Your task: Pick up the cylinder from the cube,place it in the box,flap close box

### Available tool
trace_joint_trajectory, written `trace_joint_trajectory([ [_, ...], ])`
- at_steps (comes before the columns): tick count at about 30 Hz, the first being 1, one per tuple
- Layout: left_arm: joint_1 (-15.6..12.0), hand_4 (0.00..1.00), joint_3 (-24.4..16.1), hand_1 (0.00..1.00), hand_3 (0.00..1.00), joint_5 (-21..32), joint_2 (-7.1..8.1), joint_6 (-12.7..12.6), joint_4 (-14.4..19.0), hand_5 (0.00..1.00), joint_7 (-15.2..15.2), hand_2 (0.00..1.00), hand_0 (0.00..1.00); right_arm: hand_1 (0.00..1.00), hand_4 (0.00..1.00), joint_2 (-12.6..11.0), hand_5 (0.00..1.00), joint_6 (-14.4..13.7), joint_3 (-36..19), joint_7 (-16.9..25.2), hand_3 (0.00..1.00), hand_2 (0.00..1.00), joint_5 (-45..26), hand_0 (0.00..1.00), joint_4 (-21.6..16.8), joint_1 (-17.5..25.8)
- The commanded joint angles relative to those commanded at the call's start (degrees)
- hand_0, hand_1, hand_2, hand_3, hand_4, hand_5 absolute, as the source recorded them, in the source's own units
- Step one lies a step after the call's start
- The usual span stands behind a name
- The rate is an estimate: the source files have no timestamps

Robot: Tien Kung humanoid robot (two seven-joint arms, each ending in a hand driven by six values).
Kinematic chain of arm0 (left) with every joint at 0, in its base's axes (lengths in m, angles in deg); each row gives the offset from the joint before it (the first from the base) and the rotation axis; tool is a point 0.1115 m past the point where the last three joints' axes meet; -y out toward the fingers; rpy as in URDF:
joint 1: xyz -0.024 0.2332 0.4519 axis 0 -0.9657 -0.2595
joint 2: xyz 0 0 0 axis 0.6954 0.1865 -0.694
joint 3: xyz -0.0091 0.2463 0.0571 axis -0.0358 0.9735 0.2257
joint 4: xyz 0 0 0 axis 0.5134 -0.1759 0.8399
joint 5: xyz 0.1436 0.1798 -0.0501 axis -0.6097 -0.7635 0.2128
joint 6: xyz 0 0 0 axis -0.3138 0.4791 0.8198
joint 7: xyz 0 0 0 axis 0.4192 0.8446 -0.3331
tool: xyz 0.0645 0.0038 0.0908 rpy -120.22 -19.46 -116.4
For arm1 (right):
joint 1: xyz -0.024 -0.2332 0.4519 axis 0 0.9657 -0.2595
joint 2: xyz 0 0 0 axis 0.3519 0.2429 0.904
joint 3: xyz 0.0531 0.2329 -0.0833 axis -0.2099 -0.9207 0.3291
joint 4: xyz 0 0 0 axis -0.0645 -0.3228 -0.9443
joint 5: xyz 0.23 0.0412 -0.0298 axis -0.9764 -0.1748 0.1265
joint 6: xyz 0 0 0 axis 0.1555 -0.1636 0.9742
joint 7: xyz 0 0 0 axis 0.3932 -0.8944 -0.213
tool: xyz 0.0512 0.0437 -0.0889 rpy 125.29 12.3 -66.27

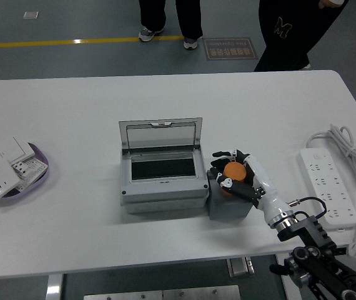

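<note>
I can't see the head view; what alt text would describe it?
The robot's right hand grips an orange cylinder atop a grey cube, beside a grey box with its lid open. A power strip lies at right and a purple dish of sockets at left.

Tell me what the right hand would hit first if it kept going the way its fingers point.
Heading up-left, the right hand, shut on the orange cylinder over the grey cube, would likely first meet the open box, near its right wall; height is unclear.
</note>
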Motion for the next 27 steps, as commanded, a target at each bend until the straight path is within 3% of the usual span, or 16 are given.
trace_joint_trajectory([
  [11, 0.1, 0.719, -0.1, 0.660, 0.669, -0.1, 0.00, 0.0, 0.0, 0.297, 0.0, 0.578, 0.635, 0.589, 0.708, -0.2, 0.200, -0.8, 0.3, 1.1, 0.598, 0.546, -1.2, 0.590, 0.2, -0.1],
  [12, 0.1, 0.719, -0.1, 0.660, 0.670, -0.1, 0.01, 0.0, 0.0, 0.297, 0.0, 0.577, 0.635, 0.587, 0.487, -0.2, 0.035, -0.9, 0.4, 1.1, 0.580, 0.533, -1.3, 0.660, 0.3, -0.1],
  [17, 0.1, 0.719, -0.1, 0.660, 0.670, -0.1, 0.01, 0.0, 0.0, 0.297, 0.0, 0.577, 0.635, 0.587, 0.487, -0.4, 0.035, -1.0, 0.8, 1.2, 0.580, 0.533, -1.6, 0.660, 0.4, -0.3],
  [18, 0.1, 0.719, -0.1, 0.660, 0.670, -0.1, 0.01, 0.0, 0.0, 0.296, 0.0, 0.577, 0.635, 0.524, 0.260, -0.4, 0.002, -1.0, 0.9, 1.2, 0.517, 0.498, -1.7, 0.618, 0.4, -0.4],
  [23, 0.1, 0.719, -0.1, 0.660, 0.670, -0.1, 0.04, 0.0, 0.0, 0.296, 0.0, 0.577, 0.635, 0.524, 0.260, -0.7, 0.002, -0.9, 1.4, 1.1, 0.517, 0.498, -1.7, 0.618, 0.5, -0.8],
  [24, 0.1, 0.719, -0.1, 0.660, 0.670, -0.1, 0.06, 0.0, 0.0, 0.297, 0.0, 0.578, 0.635, 0.437, 0.039, -0.8, 0.002, -0.9, 1.5, 1.1, 0.440, 0.453, -1.6, 0.450, 0.5, -0.8],
  [27, 0.2, 0.719, -0.2, 0.660, 0.670, -0.2, 0.11, 0.0, 0.0, 0.297, 0.0, 0.578, 0.635, 0.437, 0.039, -1.0, 0.002, -0.9, 1.8, 0.9, 0.440, 0.453, -1.4, 0.450, 0.5, -1.1],
])
